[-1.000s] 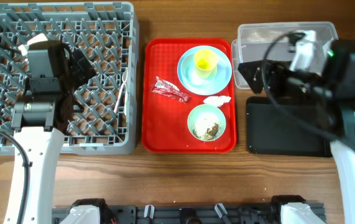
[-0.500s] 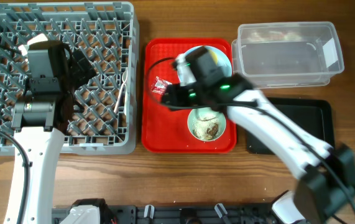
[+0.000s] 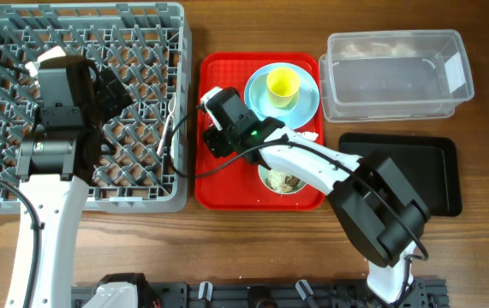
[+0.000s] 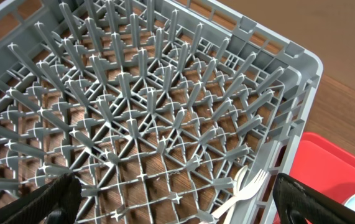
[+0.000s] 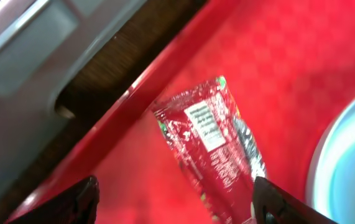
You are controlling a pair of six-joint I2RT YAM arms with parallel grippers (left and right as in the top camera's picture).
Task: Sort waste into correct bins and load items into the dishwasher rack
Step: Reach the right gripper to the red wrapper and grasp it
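The right tool [image 5: 176,202] is hanging low over the red serving tray [image 3: 227,184]. Its 2 fingers [image 5: 78,194] are standing wide apart, gripping nothing. The red foil wrapper [image 5: 211,146] is lying flat on the tray between them, near the tray's left rim and close to the blue plate [image 5: 351,162]. The left tool [image 4: 177,202] is hovering over the grey rack [image 4: 133,112], fingers also spread and empty. A white fork [image 4: 242,186] is lying inside the rack by its right wall.
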